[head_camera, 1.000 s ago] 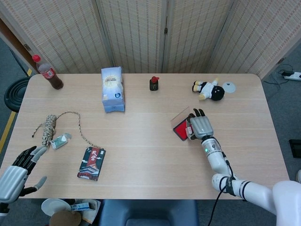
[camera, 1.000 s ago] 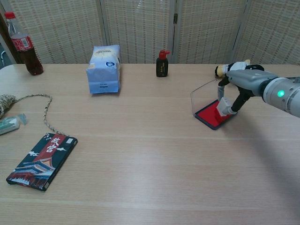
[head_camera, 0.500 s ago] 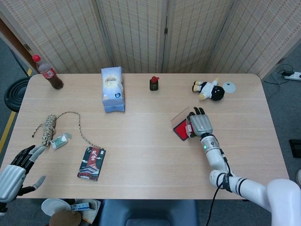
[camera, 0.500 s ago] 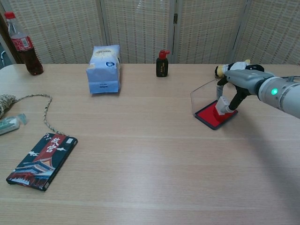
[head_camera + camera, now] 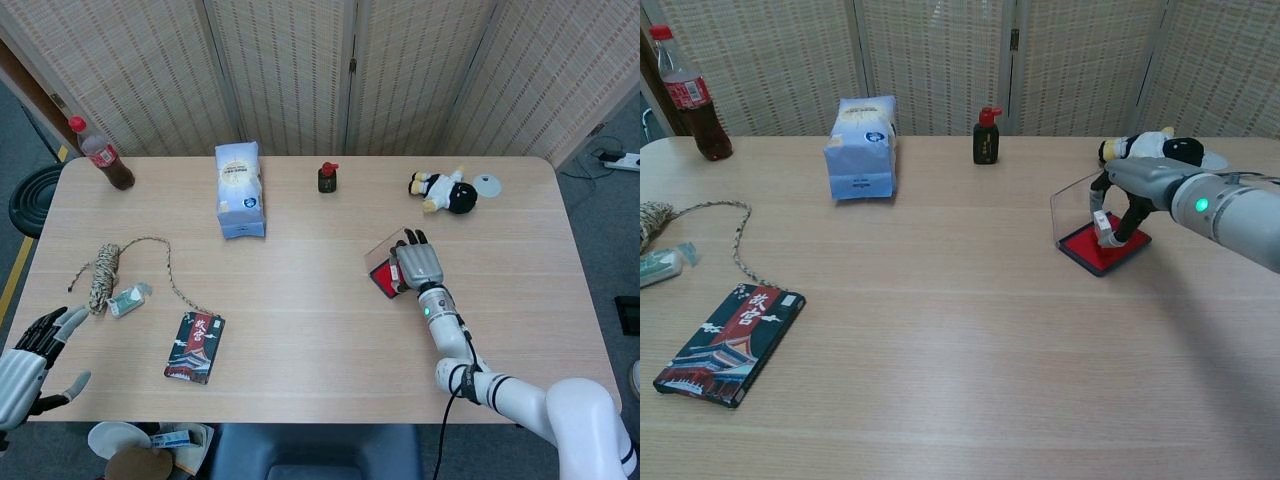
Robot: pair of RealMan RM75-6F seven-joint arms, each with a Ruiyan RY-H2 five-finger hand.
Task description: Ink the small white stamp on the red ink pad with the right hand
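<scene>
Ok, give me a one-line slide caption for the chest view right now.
Right hand holds the small white stamp down on the red ink pad, its clear lid standing open.

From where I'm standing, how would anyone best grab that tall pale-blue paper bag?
Probably around the middle of the pale-blue paper bag, from above or the front. It stands upright, its sides are flat and broad, and the table around it is open.
</scene>
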